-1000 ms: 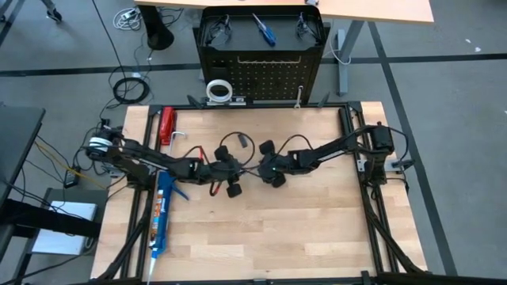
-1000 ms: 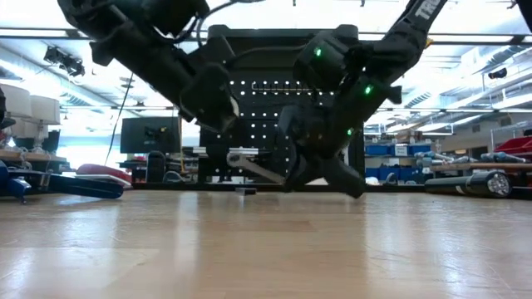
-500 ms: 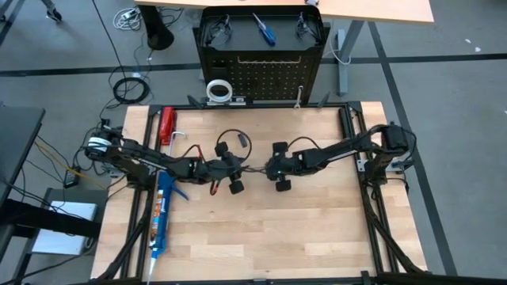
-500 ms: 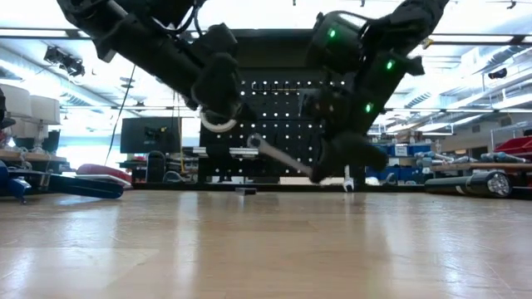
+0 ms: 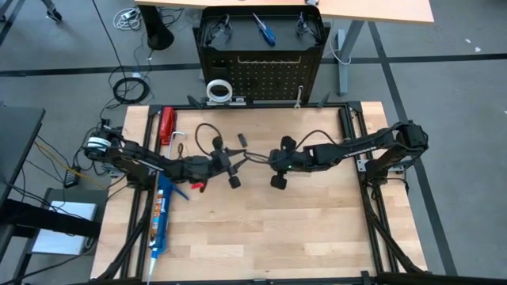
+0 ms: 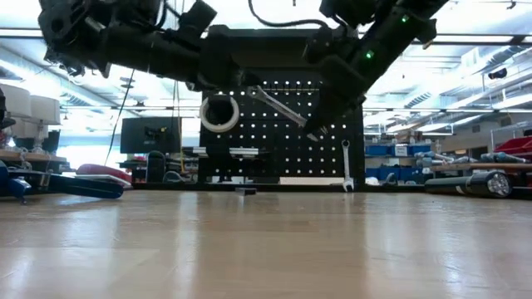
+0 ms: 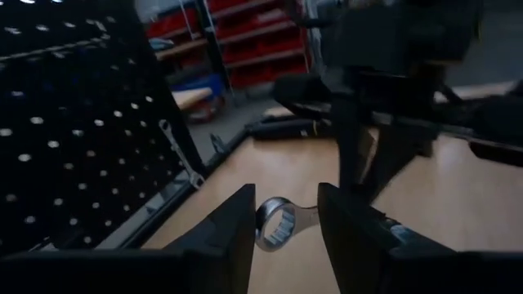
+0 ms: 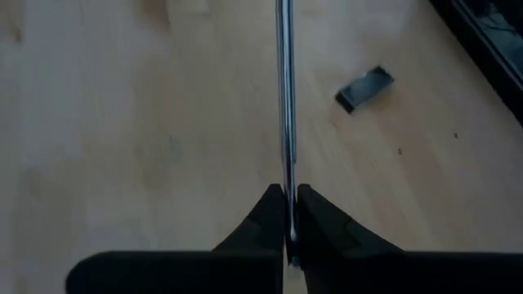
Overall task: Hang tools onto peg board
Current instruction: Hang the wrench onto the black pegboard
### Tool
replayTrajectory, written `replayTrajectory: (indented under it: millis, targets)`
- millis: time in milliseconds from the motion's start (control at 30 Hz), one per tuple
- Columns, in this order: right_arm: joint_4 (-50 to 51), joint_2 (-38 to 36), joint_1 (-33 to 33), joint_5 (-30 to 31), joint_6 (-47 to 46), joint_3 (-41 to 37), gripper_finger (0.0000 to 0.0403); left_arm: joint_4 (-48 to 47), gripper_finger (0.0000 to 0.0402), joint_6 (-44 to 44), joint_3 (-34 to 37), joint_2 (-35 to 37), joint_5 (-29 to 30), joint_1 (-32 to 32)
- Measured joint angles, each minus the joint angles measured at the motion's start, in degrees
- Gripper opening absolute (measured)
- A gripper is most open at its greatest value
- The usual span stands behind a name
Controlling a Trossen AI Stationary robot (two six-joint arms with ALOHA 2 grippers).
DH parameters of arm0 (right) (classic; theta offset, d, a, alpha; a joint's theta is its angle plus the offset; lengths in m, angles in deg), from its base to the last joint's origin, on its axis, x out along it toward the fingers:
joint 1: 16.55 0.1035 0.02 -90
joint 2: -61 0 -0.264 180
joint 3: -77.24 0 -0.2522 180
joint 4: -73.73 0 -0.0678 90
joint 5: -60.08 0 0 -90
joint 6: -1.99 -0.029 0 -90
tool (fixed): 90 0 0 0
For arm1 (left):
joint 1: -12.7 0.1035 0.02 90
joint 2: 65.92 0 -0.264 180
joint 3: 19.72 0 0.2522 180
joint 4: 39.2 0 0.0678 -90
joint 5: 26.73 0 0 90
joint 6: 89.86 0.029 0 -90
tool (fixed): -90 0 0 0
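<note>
Both arms have risen since a second ago, and the wrench that was low over the table now hangs tilted in the air in front of the pegboard. I see the right gripper clamped tight on one end of the wrench. The left gripper sits at its ring end with the fingers parted on either side, not pinching it. From above, the two grippers meet over the back half of the wooden table. On the pegboard a second wrench hangs at the lower right and a white tape roll at the left. A small dark block lies on the table.
</note>
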Motion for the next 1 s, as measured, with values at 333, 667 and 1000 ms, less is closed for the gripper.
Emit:
replayTrajectory:
  millis: [333,667,1000]
  targets:
    - [-11.2,-0.5,0.0,-5.5,-2.6,-3.3,0.0029,9.9,0.0138,-7.9,5.8,0.1,-4.2,0.1]
    - [-27.5,-0.9,-1.0,-4.9,-4.5,-11.2,0.0032,7.8,0.0138,-15.2,5.9,-0.2,-5.5,-0.2]
    - [-27.9,-0.9,-2.8,-3.9,-2.8,-11.2,0.0032,-7.5,0.0137,-16.6,-2.1,-0.1,-2.3,0.3]
